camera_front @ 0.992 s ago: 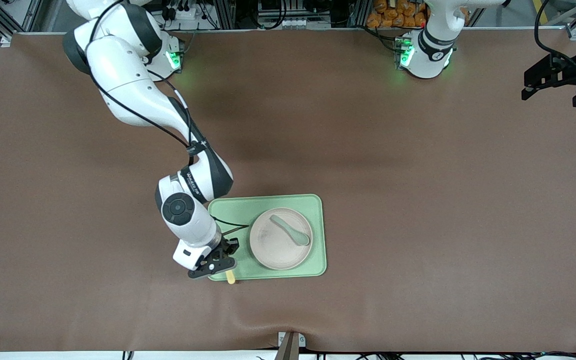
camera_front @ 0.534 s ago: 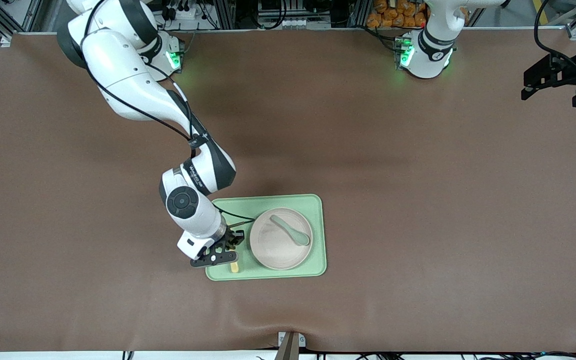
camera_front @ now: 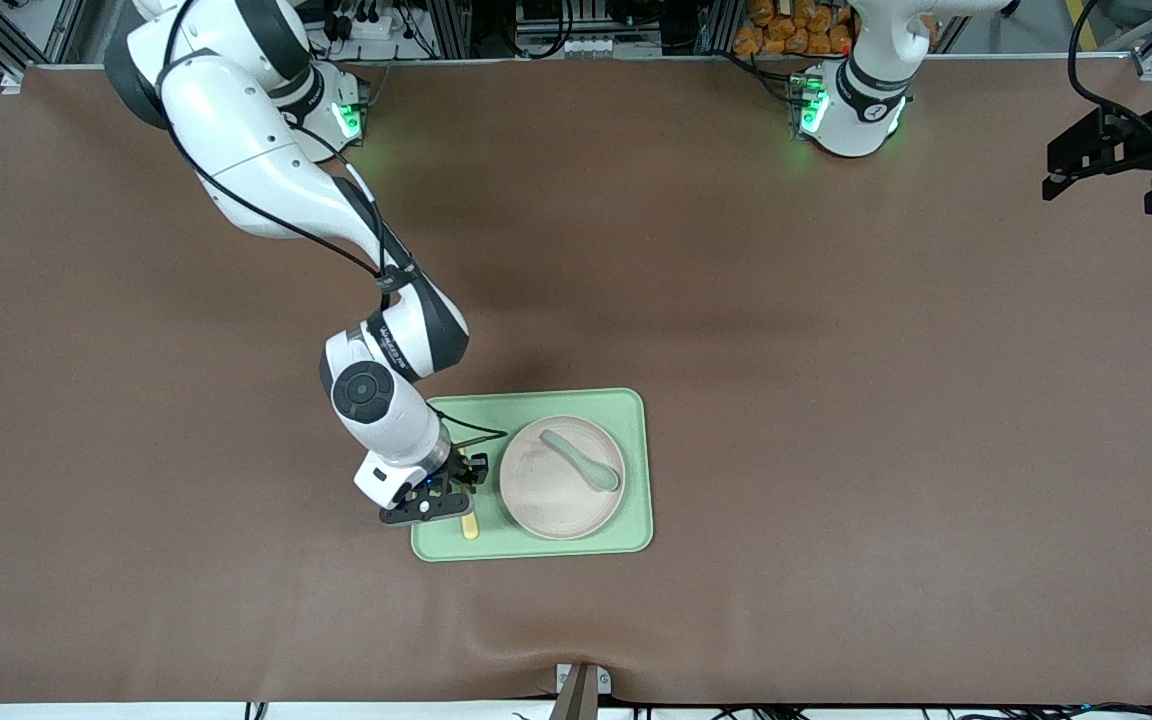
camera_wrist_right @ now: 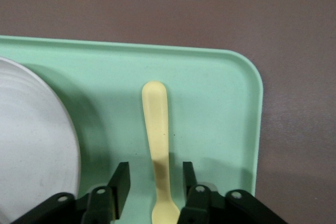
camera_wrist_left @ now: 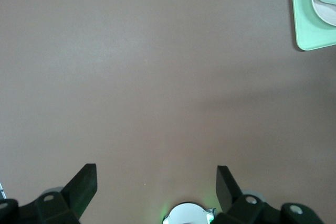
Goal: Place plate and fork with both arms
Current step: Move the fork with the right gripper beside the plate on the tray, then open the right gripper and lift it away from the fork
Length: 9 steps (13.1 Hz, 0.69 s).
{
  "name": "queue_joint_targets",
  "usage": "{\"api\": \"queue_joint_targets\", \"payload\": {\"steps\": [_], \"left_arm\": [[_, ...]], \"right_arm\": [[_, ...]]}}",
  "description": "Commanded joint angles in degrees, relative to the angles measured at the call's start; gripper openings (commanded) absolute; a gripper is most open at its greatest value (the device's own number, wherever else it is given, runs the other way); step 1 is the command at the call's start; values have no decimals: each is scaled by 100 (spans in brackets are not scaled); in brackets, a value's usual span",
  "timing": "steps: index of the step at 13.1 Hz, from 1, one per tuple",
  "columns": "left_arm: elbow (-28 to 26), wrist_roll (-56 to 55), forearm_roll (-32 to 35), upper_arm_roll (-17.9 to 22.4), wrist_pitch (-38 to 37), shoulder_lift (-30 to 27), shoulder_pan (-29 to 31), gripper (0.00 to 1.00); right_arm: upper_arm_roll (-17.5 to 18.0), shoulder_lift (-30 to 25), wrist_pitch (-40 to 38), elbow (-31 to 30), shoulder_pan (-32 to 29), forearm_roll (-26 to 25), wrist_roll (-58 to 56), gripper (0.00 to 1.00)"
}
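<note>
A pale-green rectangular tray [camera_front: 633,470] is seen lying flat on the brown-covered bench [camera_front: 836,400], nearer to the front camera than the middle of the bench and toward the right arm's end. A pale grey-green spoon [camera_front: 581,463] is seen above the tray's floor, its bowl end pointing toward the front camera. One rounded corner of the tray [camera_wrist_right: 231,93] is shown in the right wrist view.

1. The fork [camera_wrist_right: 157,145] between my right fingers [camera_wrist_right: 119,184] looks like smooth, matt yellow plastic.
2. The tray [camera_wrist_right: 220,108] is matt green plastic.
3. The plate [camera_front: 561,478] looks matt cream.
4. The table [camera_front: 836,400] wears dull brown cloth.
</note>
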Motion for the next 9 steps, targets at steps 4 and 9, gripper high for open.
{"api": "queue_joint_targets", "payload": {"steps": [4,9], "left_arm": [[74,25,-50,-15,-90,-14,19,100],[74,25,-50,-15,-90,-14,19,100]], "right_arm": [[247,-325,-1490,819,-528,33,-17,100],[1048,-1054,-2148,820,-1749,-28,-17,100]]}}
